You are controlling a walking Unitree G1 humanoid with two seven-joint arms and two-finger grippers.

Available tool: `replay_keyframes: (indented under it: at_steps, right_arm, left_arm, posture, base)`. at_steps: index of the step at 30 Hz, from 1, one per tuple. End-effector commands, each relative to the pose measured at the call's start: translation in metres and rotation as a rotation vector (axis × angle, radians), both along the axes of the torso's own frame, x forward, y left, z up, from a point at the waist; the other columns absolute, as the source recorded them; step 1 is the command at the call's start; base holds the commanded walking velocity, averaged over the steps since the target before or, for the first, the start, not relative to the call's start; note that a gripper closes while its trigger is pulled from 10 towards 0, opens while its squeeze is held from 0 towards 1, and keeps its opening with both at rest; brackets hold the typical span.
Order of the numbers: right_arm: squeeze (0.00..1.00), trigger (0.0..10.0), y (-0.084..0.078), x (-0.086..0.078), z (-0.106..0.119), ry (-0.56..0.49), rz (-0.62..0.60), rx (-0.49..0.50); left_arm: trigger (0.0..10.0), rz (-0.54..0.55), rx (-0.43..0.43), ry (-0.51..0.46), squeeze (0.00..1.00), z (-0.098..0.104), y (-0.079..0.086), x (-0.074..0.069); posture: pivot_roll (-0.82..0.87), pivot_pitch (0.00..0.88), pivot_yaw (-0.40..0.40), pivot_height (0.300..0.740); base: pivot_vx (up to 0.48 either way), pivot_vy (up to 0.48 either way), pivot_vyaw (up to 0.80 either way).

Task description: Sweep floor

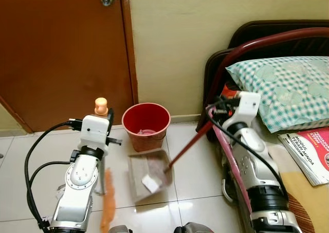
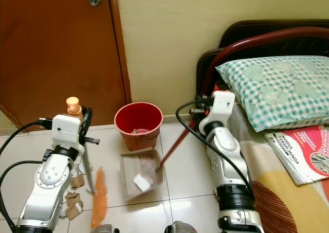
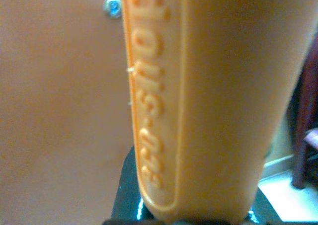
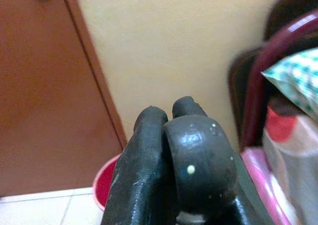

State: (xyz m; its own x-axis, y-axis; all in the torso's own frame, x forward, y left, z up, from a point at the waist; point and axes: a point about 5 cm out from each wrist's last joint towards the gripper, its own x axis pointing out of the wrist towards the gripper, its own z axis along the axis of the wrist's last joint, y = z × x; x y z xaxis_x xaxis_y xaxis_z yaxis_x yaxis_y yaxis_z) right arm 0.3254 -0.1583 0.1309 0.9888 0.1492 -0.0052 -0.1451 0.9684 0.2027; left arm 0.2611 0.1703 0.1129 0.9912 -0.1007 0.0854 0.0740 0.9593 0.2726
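Dustpan (image 1: pixel 149 177) holds white paper scrap; red bucket (image 1: pixel 146 125) stands beside it

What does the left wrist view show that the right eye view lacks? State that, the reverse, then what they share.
Left wrist view: raised lettering along the orange broom handle. Right eye view: red bucket, dustpan with scraps, paper bits on the floor, checked pillow, book. Shared: the broom handle, the brown door and its knob.
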Motion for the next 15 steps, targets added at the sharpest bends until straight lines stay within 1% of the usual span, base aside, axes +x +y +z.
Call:
replay_keyframes:
  at_steps: [1, 2, 4, 7, 8, 11, 15]
  right_arm:
    - [0.0, 10.0, 0.005, 0.005, 0.022, -0.067, 0.048, 0.024]
    - [0.0, 10.0, 0.01, 0.007, 0.031, -0.079, 0.095, 0.034]
    - [0.0, 10.0, 0.015, 0.009, 0.041, -0.092, 0.144, 0.055]
    - [0.0, 10.0, 0.019, 0.009, 0.049, -0.096, 0.189, 0.08]
    - [0.0, 10.0, 0.024, 0.01, 0.057, -0.099, 0.228, 0.1]
    - [0.0, 10.0, 0.029, 0.01, 0.065, -0.096, 0.275, 0.13]
    - [0.0, 10.0, 0.034, 0.01, 0.077, -0.115, 0.315, 0.131]
  left_arm:
    - [10.0, 0.0, 0.013, -0.035, 0.0, 0.007, -0.001, 0.001]
    - [10.0, 0.007, 0.008, -0.032, 0.0, 0.006, -0.001, 0.0]
    - [10.0, 0.012, 0.003, -0.028, 0.0, 0.005, -0.001, -0.001]
    - [10.0, 0.018, 0.001, -0.026, 0.0, 0.004, -0.002, -0.003]
    - [10.0, 0.018, -0.005, -0.023, 0.0, 0.003, -0.003, -0.003]
    - [10.0, 0.017, -0.009, -0.019, 0.0, 0.003, -0.005, -0.004]
    - [10.0, 0.013, -0.015, -0.015, 0.0, 0.002, -0.007, -0.003]
  posture:
    - [-0.02, 0.056, -0.041, 0.74]
    - [-0.02, 0.059, -0.045, 0.74]
    - [-0.02, 0.063, -0.049, 0.74]
    - [-0.02, 0.064, -0.051, 0.74]
    - [-0.03, 0.067, -0.054, 0.74]
    - [-0.03, 0.069, -0.055, 0.74]
    - [-0.03, 0.071, -0.056, 0.74]
  base:
    - [0.0, 0.0, 0.0]
    - [0.0, 0.0, 0.0]
    - [0.0, 0.0, 0.0]
    - [0.0, 0.0, 0.0]
    - [0.0, 0.0, 0.0]
    - [0.0, 0.0, 0.0]
    - [0.0, 0.0, 0.0]
